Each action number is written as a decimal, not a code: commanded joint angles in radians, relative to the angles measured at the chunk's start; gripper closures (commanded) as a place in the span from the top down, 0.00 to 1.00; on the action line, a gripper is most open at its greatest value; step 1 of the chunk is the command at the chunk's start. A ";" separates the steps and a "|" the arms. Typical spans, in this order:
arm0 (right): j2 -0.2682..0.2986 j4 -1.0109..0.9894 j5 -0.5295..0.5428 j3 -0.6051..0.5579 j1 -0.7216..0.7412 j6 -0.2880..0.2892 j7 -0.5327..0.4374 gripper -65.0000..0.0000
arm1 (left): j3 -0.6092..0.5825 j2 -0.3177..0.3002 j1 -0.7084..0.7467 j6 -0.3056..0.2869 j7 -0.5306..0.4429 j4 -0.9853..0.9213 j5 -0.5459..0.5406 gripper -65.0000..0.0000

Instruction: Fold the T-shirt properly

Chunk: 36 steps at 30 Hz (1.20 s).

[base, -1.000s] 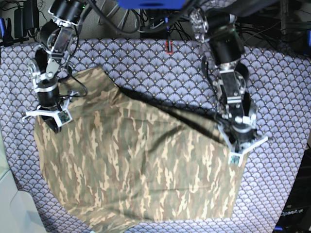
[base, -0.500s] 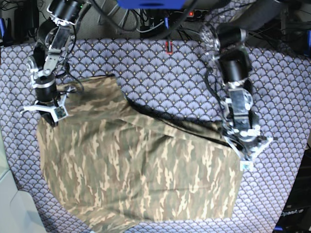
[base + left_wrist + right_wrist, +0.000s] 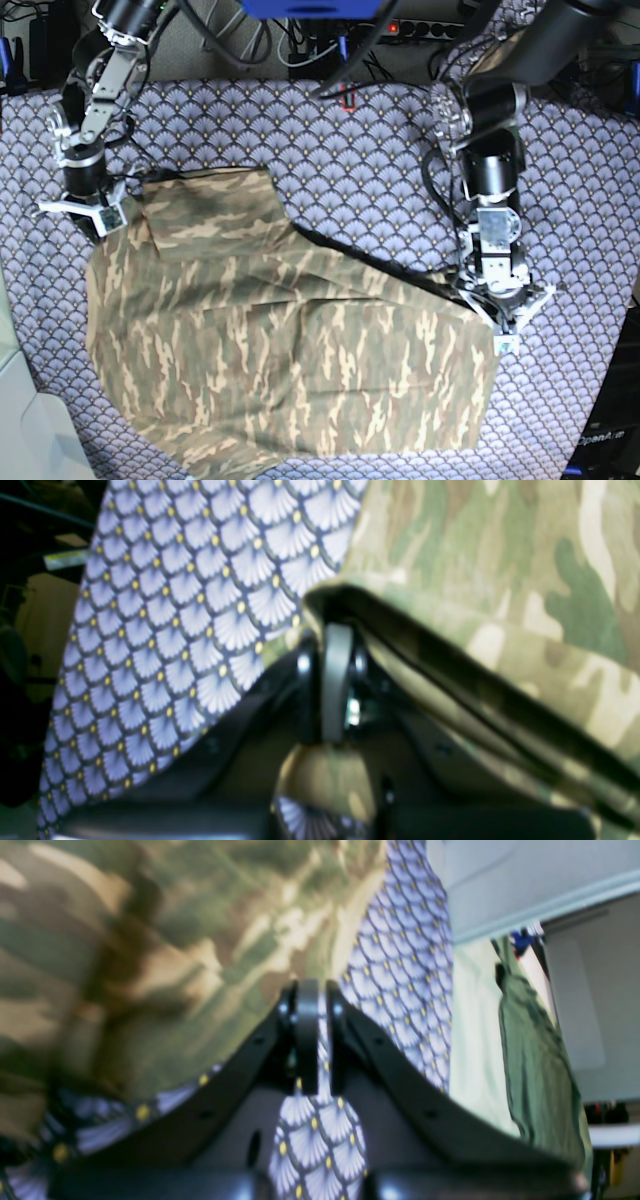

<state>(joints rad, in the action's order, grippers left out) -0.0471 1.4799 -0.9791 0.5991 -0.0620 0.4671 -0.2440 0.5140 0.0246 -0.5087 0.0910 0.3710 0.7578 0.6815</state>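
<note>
Base view: soft, creased camouflage T-shirt (image 3: 290, 360) on fan-scale patterned tablecloth (image 3: 360, 160).

Partial white lettering "OpenArm" on dark equipment (image 3: 605, 440) at the base view's lower-right corner.

Purple fan-scale tablecloth (image 3: 360, 150) over whole table, black cables (image 3: 250, 40) behind, pale wall (image 3: 500, 875) w/ daylight.

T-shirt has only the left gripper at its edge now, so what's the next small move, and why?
Probably open the right gripper and move it away from the T-shirt. Only the left gripper is at an edge of the T-shirt; the right gripper is shut on nothing above the cloth, and a dark fold still runs across its upper edge and the body lies wrinkled on the tablecloth.
</note>
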 commanded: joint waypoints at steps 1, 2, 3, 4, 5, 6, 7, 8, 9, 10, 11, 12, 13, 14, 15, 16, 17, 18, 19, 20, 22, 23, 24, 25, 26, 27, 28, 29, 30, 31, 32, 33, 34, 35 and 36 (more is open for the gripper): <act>0.006 0.017 0.015 0.002 0.011 -0.015 -0.019 0.03 | -0.005 -0.005 -0.032 0.014 -0.020 0.002 0.007 0.06; 0.006 0.018 0.013 0.002 0.012 -0.015 -0.018 0.04 | -0.005 -0.004 -0.034 0.014 -0.016 -0.002 0.007 0.09; 0.005 0.021 0.010 0.002 0.011 -0.015 -0.016 0.07 | -0.005 -0.002 -0.034 0.014 -0.017 0.001 0.007 0.14; 0.003 0.023 0.009 0.002 0.009 -0.015 -0.016 0.11 | -0.005 -0.001 -0.031 0.014 -0.020 0.004 0.007 0.21; 0.003 0.023 0.009 0.000 0.000 -0.015 -0.015 0.16 | -0.005 0.004 -0.029 0.014 -0.022 0.004 0.008 0.29; 0.003 0.023 0.009 -0.003 -0.008 -0.017 -0.018 0.20 | -0.005 0.011 -0.028 0.014 -0.023 0.004 0.008 0.35; 0.003 0.029 0.009 -0.006 -0.019 -0.017 -0.018 0.24 | -0.007 0.016 -0.018 0.016 -0.023 0.006 0.008 0.41; 0.003 0.041 0.009 -0.008 -0.031 -0.018 -0.018 0.27 | -0.007 0.018 -0.005 0.016 -0.025 0.007 0.008 0.45; 0.000 0.055 0.009 -0.009 -0.043 -0.018 -0.019 0.29 | -0.016 0.019 0.005 0.016 -0.027 0.015 0.010 0.49; -0.007 0.074 0.010 -0.009 -0.055 -0.018 -0.019 0.31 | -0.038 0.019 0.017 0.014 -0.027 0.032 0.010 0.50; -0.013 0.090 0.010 -0.011 -0.062 -0.018 -0.019 0.32 | -0.064 0.019 0.037 0.011 -0.027 0.055 0.010 0.51; -0.018 0.110 0.010 -0.011 -0.068 -0.018 -0.019 0.32 | -0.101 0.019 0.060 0.011 -0.028 0.082 0.002 0.51; -0.021 0.127 0.010 -0.012 -0.071 -0.017 -0.019 0.33 | -0.133 0.019 0.078 0.010 -0.028 0.113 -0.001 0.51; -0.026 0.147 0.010 -0.020 -0.074 -0.015 -0.019 0.33 | -0.162 0.019 0.097 0.010 -0.028 0.150 -0.001 0.51; -0.030 0.163 0.010 -0.021 -0.085 -0.015 -0.019 0.33 | -0.180 0.019 0.115 0.010 -0.028 0.193 -0.003 0.51; -0.030 0.175 0.010 -0.023 -0.101 -0.015 -0.019 0.33 | -0.190 0.021 0.135 0.006 -0.028 0.231 -0.003 0.51; -0.029 0.183 0.010 -0.026 -0.121 -0.014 -0.019 0.33 | -0.193 0.022 0.153 0.005 -0.028 0.273 -0.004 0.51; -0.029 0.187 0.010 -0.026 -0.138 -0.014 -0.019 0.33 | -0.194 0.033 0.164 0.003 -0.028 0.305 -0.006 0.51; -0.029 0.190 0.010 -0.028 -0.151 -0.014 -0.019 0.33 | -0.194 0.039 0.172 0.003 -0.028 0.331 -0.015 0.51; -0.029 0.192 0.010 -0.037 -0.163 -0.014 -0.019 0.33 | -0.194 0.039 0.178 0.003 -0.028 0.357 -0.026 0.51; -0.029 0.192 0.010 -0.049 -0.200 -0.014 -0.019 0.33 | -0.196 0.041 0.204 0.002 -0.027 0.398 -0.039 0.51; -0.029 0.192 0.010 -0.054 -0.215 -0.014 -0.019 0.33 | -0.196 0.042 0.218 0.002 -0.027 0.418 -0.041 0.51; -0.029 0.193 0.010 -0.055 -0.230 -0.014 -0.019 0.33 | -0.196 0.045 0.230 0.002 -0.027 0.434 -0.042 0.51; -0.029 0.198 0.010 -0.055 -0.238 -0.014 -0.019 0.33 | -0.196 0.047 0.239 0.002 -0.027 0.441 -0.042 0.51; -0.029 0.207 0.010 -0.055 -0.249 -0.014 -0.019 0.33 | -0.196 0.047 0.244 0.002 -0.027 0.446 -0.042 0.51; -0.030 0.218 0.010 -0.058 -0.259 -0.014 -0.019 0.33 | -0.196 0.048 0.252 0.002 -0.027 0.447 -0.042 0.51; -0.030 0.232 0.010 -0.069 -0.278 -0.014 -0.019 0.33 | -0.196 0.048 0.262 0.002 -0.027 0.452 -0.042 0.51; -0.030 0.244 0.010 -0.083 -0.298 -0.014 -0.019 0.33 | -0.197 0.048 0.273 0.002 -0.027 0.460 -0.042 0.51; -0.030 0.255 0.010 -0.100 -0.321 -0.014 -0.019 0.33 | -0.197 0.050 0.287 0.002 -0.028 0.466 -0.042 0.51; -0.030 0.259 0.010 -0.115 -0.338 -0.014 -0.019 0.33 | -0.197 0.050 0.298 0.002 -0.028 0.475 -0.044 0.51; -0.029 0.262 0.009 -0.135 -0.355 -0.014 -0.019 0.33 | -0.197 0.050 0.308 0.002 -0.028 0.484 -0.044 0.51; -0.026 0.261 0.006 -0.152 -0.368 -0.014 -0.018 0.33 | -0.197 0.054 0.318 0.002 -0.028 0.489 -0.044 0.51; -0.024 0.258 -0.007 -0.167 -0.378 -0.014 -0.018 0.33 | -0.197 0.061 0.327 0.002 -0.028 0.497 -0.044 0.51; -0.024 0.256 -0.021 -0.173 -0.382 -0.014 -0.018 0.33 | -0.197 0.062 0.336 0.002 -0.028 0.504 -0.044 0.51; -0.027 0.255 -0.036 -0.178 -0.384 -0.014 -0.018 0.33 | -0.197 0.062 0.347 0.002 -0.028 0.510 -0.044 0.51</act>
<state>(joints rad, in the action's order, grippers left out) -0.0807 1.7195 -1.0245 0.4175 -0.4465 0.4675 -0.2466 0.3187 0.0872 -0.1398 0.0822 0.3618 1.2461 0.6338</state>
